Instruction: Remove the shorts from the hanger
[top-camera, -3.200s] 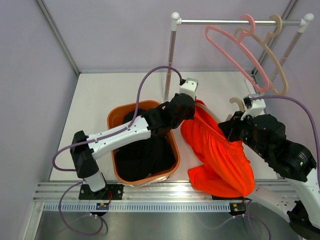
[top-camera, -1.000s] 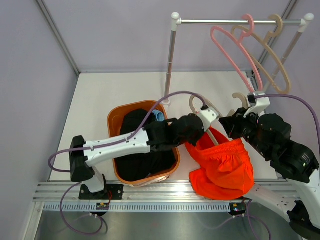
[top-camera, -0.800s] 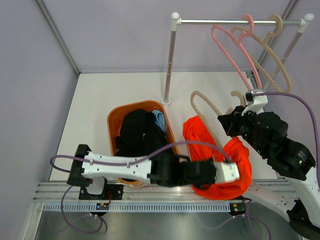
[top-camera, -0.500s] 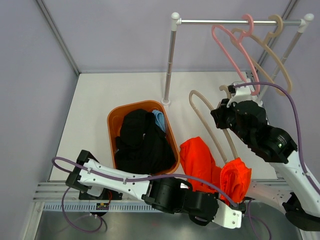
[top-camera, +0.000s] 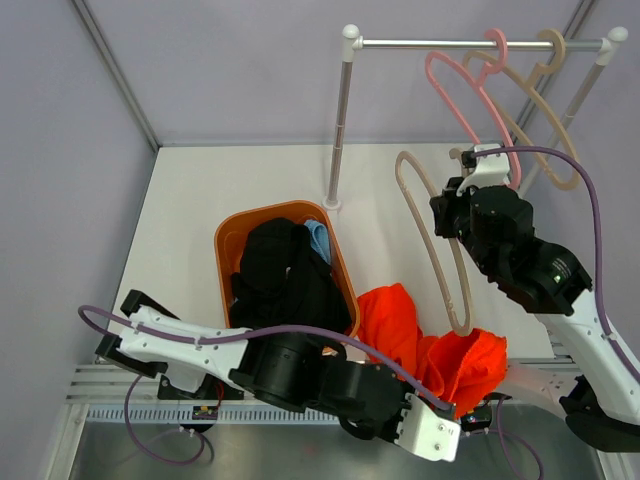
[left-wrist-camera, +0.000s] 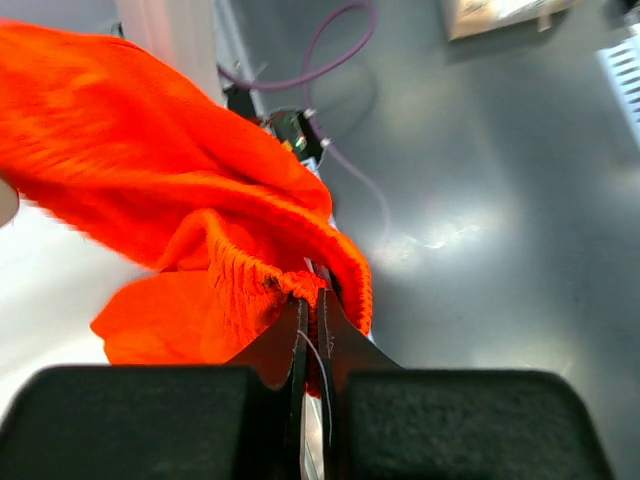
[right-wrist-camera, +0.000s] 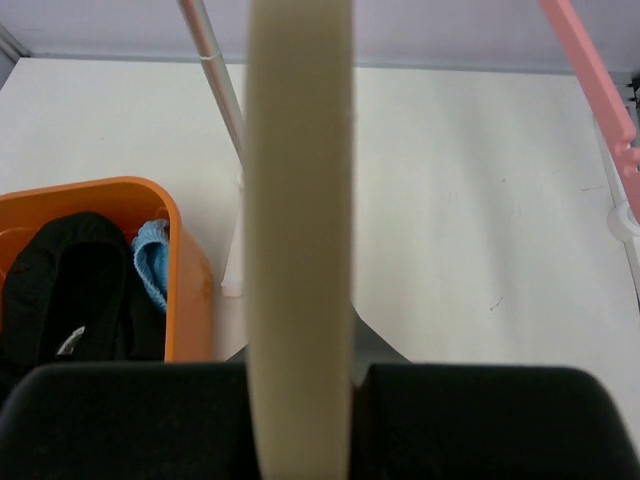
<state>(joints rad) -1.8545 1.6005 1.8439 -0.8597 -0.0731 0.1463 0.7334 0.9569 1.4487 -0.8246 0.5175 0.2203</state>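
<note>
1. The left gripper (left-wrist-camera: 312, 318) is clenched on the orange shorts (left-wrist-camera: 150, 150). A ribbed fold of the cloth is pinched between its two fingers.
2. In the top view this gripper is beyond the near edge of the table (top-camera: 220, 190), over the grey floor.
3. The orange shorts are in a crumpled heap at the near edge of the table, just right of the basket (top-camera: 222, 250). One part is pulled toward the left gripper.
4. The right gripper (right-wrist-camera: 300, 368) is closed around the hanger (right-wrist-camera: 298, 200) and holds it up above the table.
5. The loop of the hanger points down, with its low end just beside the orange heap. I cannot tell if they touch.
6. The black shorts (top-camera: 285, 280) fill the basket, and the blue shorts (top-camera: 318, 238) are at its far corner.
7. A pink hanger (top-camera: 470, 100) and a second beige hanger (top-camera: 548, 110) hang on the rail (top-camera: 450, 43).
</note>
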